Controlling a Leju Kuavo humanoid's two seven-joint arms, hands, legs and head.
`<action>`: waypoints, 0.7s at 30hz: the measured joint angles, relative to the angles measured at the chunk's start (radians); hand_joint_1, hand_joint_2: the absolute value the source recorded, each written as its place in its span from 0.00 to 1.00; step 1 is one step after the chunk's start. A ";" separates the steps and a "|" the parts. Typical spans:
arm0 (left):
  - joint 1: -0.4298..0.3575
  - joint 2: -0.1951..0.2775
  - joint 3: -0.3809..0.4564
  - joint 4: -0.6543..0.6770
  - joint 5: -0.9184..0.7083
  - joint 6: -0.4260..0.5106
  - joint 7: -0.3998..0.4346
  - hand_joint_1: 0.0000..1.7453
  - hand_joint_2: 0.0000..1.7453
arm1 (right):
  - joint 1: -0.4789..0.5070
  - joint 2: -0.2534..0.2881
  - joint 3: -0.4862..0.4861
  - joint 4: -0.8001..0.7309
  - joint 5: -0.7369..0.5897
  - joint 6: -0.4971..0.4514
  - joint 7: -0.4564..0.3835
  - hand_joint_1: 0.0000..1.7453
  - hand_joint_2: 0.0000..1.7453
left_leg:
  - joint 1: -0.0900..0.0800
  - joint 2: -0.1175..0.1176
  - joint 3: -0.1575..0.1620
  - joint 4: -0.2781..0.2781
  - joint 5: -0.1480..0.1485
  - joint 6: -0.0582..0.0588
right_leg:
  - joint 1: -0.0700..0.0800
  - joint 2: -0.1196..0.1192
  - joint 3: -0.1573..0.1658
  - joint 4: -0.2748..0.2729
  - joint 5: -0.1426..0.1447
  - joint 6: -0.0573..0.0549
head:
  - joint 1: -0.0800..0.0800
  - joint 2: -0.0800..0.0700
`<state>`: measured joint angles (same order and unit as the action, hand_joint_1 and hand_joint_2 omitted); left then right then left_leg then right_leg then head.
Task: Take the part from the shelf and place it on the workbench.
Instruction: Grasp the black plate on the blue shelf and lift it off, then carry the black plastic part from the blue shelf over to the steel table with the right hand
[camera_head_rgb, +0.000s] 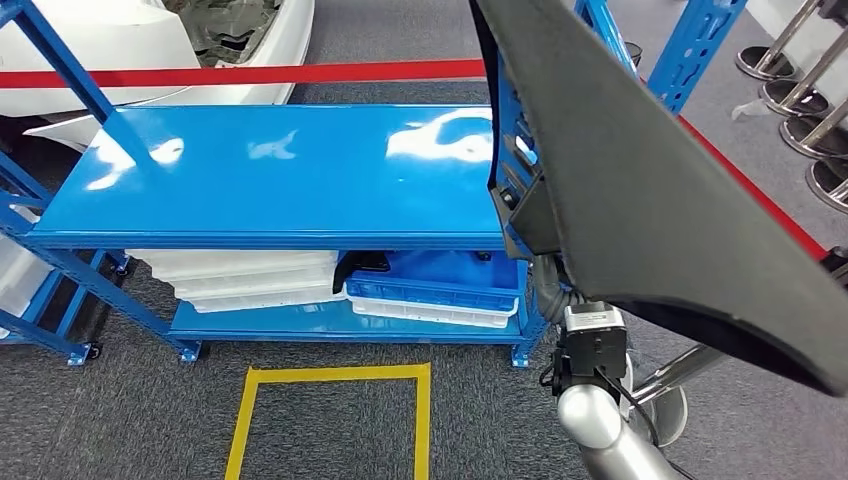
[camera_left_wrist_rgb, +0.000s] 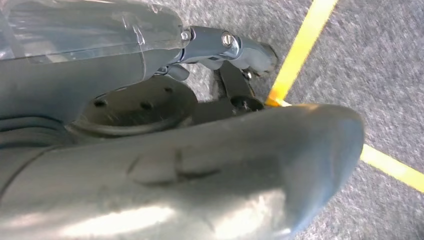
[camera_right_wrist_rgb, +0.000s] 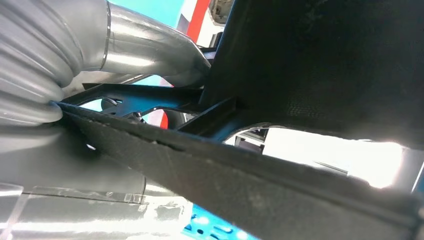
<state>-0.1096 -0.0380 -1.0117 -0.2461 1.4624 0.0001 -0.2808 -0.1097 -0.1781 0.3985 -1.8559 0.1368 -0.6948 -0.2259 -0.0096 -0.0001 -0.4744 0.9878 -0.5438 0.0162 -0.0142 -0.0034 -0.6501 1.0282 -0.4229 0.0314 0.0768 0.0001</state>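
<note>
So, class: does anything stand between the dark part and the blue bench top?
Nothing visible does. The right hand holds the dark part raised beside the blue bench top, whose glossy surface looks bare.

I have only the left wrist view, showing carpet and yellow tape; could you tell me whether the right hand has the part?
Observer: Yes, the right hand grips a large black felt-faced trim panel, held high on the right.
Operator: Thank you. Where is the shelf?
Observer: The blue metal shelf rack stands straight ahead, beyond the yellow tape square.
Operator: Is anything on its lower level?
Observer: Stacked white plastic trays sit beside a blue plastic tray.
</note>
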 joint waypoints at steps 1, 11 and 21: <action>0.000 0.000 0.000 0.000 0.000 0.000 0.001 0.00 0.00 | 0.002 0.000 -0.002 0.000 0.002 0.000 0.001 1.00 1.00 | 0.003 0.003 -0.008 -0.007 0.012 0.007 | 0.001 0.001 -0.006 0.012 -0.019 0.006 | 0.003 0.000; 0.000 -0.001 0.000 0.000 0.003 -0.001 -0.005 0.00 0.00 | 0.007 -0.002 -0.006 0.000 0.003 0.000 0.011 1.00 1.00 | 0.005 0.012 -0.160 0.057 0.084 0.012 | 0.003 0.003 0.130 0.070 -0.132 0.010 | 0.048 0.000; 0.002 -0.002 0.000 0.002 0.011 -0.001 -0.019 0.00 0.00 | -0.015 -0.002 -0.006 0.000 -0.009 0.000 0.015 1.00 1.00 | 0.012 -0.002 -0.228 0.254 -0.062 -0.038 | -0.004 -0.007 0.111 -0.030 -0.085 -0.045 | 0.025 0.000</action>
<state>-0.1074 -0.0398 -1.0117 -0.2439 1.4735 -0.0010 -0.3001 -0.1251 -0.1800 0.3929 -1.8555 0.1277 -0.6947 -0.2113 0.0029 -0.0025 -0.7025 1.2422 -0.6054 -0.0220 -0.0181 -0.0108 -0.5390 0.9981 -0.5076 -0.0133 0.1019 0.0001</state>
